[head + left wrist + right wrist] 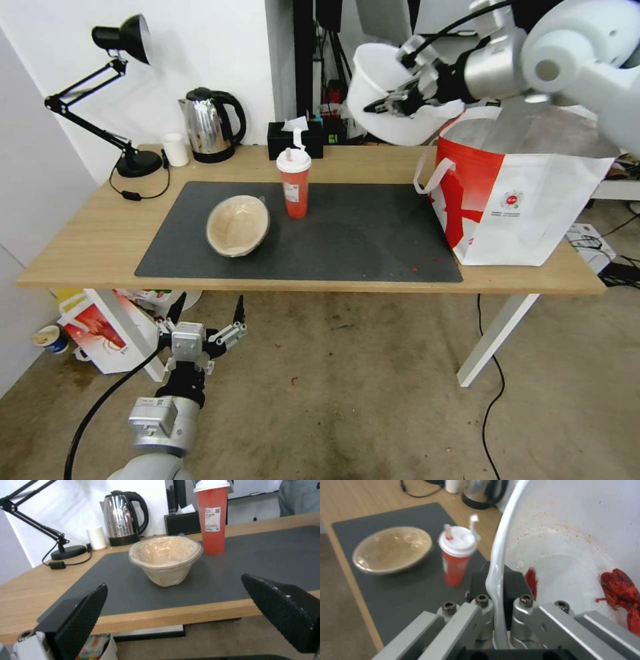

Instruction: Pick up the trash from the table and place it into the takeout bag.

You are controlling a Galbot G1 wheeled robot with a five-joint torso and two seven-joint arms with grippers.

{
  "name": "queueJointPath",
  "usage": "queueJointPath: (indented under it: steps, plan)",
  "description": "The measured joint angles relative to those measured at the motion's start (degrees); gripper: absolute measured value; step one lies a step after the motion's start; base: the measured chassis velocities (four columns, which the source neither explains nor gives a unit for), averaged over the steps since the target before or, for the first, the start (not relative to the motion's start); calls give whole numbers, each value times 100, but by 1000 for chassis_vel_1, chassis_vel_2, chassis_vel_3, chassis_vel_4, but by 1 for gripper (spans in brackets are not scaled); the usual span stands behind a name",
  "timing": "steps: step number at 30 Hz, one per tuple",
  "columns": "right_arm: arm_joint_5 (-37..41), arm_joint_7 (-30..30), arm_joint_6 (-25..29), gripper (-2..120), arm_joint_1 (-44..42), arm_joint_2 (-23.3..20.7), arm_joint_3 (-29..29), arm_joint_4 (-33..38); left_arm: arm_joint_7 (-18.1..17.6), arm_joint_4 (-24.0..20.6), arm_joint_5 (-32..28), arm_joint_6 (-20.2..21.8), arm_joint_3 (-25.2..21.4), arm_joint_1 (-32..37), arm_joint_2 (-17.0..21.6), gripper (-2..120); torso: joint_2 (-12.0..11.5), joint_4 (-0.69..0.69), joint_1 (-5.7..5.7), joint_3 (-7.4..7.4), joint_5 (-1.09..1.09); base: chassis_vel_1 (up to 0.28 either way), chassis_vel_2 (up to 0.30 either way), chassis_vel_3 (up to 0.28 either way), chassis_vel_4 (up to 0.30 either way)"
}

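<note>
Right gripper pinches white bowl rim, tilted above bag for dropping in; left gripper idle, spread.

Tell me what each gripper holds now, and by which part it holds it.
The right gripper holds the large white bowl by its rim, one finger inside and one outside, beside the takeout bag. The left gripper holds nothing.
</note>
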Motion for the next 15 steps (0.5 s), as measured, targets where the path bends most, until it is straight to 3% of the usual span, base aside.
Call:
queueJointPath:
  steps: [15]
  plan:
    - [-401, -547, -1, 0, 670, -672, -457, -495, 0, 0, 0, 0, 0, 0, 0, 100, 1, -2, 0, 0, 0, 0, 0, 0, 0]
